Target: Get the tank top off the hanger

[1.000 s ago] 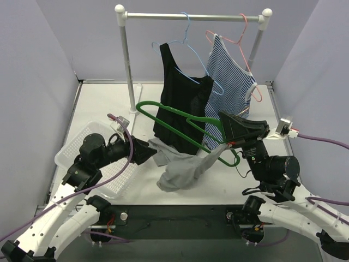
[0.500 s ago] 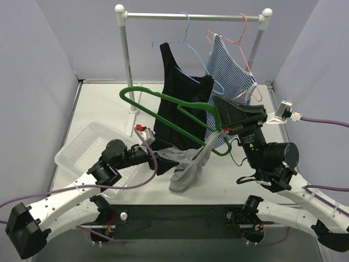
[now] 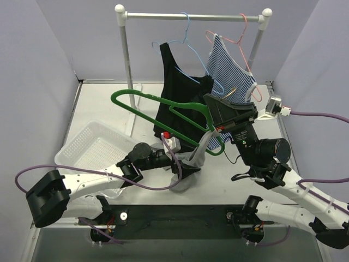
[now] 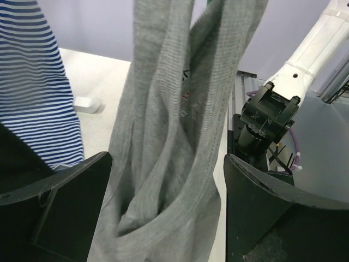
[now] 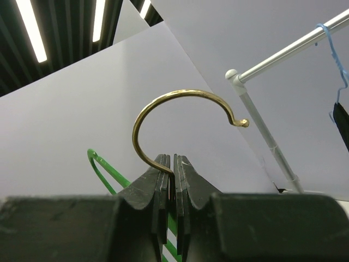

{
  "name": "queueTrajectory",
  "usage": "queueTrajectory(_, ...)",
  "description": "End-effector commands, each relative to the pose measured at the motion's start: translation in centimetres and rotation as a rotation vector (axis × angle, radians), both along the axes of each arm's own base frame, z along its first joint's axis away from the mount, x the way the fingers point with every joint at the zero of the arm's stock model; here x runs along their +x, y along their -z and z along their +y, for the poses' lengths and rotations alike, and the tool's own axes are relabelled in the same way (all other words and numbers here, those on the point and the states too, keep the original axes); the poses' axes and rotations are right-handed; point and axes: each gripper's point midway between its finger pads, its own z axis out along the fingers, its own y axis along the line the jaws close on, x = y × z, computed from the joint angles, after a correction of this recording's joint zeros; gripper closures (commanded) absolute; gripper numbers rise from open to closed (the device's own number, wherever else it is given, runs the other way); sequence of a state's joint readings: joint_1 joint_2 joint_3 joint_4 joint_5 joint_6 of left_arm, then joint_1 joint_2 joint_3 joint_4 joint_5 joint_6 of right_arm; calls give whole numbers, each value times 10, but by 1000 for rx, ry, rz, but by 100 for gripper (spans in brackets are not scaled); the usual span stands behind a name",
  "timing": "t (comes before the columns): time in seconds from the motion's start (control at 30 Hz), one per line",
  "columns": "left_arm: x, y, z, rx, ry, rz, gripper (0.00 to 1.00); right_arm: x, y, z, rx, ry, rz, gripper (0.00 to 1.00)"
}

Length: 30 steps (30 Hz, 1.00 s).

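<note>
The grey tank top point(image 3: 199, 152) hangs bunched from the low end of a green hanger point(image 3: 146, 98) with a gold hook point(image 3: 232, 91). My right gripper point(image 3: 233, 113) is shut on the hook's stem and holds the hanger tilted in the air. In the right wrist view the gripper point(image 5: 173, 164) pinches the gold hook point(image 5: 180, 98), and the green hanger point(image 5: 103, 166) shows behind. My left gripper point(image 3: 190, 170) is open around the tank top's lower part. In the left wrist view the cloth point(image 4: 174, 109) hangs between the spread fingers point(image 4: 60, 207) of the gripper point(image 4: 169, 210).
A rack point(image 3: 126, 60) at the back carries a black tank top point(image 3: 182, 103) on a blue hanger and a striped tank top point(image 3: 229, 71) on a pink hanger. A white basket point(image 3: 90, 147) lies at the left. The right arm's base point(image 4: 267, 114) shows beyond the cloth.
My left gripper has swung right from beside the basket to under the hanger. The right gripper has lifted the hanger up and back; the tank top now hangs more vertically.
</note>
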<state>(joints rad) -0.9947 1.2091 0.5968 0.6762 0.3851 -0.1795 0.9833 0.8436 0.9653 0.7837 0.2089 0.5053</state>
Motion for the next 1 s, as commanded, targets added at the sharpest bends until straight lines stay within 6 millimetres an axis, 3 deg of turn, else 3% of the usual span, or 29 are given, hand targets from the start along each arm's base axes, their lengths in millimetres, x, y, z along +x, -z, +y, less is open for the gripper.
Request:
queueTrajectory(0.0,-4,-24,-15,-119,31,-64,7,-25,-56,-30,204,-38,-105,100)
queueTrajectory(0.03,-7,-12,-22,-94,54,-51,11,-25,-57,-31,210,-39,-105,100)
queueTrajectory(0.17,-12,-4,-35,-79,115,-28,62,-28,-67,-30,240,-60,-118,100)
queueTrajectory(0.2,-16,-3,-36,-88,135,-18,83,-29,-70,-30,257,-73,-121,100)
queueTrajectory(0.27,-22,-4,-39,-108,181,-24,100,-35,-82,-33,314,-99,-169,100)
queueTrajectory(0.4,-21,-1,-41,-118,174,12,100,-51,-103,-45,460,-160,-269,100)
queueTrajectory(0.73,-20,17,-32,-90,137,49,100,-54,-102,-54,596,-226,-305,100)
queueTrajectory(0.9,-20,22,-26,-101,120,56,100,-58,-114,-67,669,-257,-338,100)
queueTrajectory(0.97,-20,23,-22,-101,108,61,100,-59,-117,-62,632,-258,-341,100)
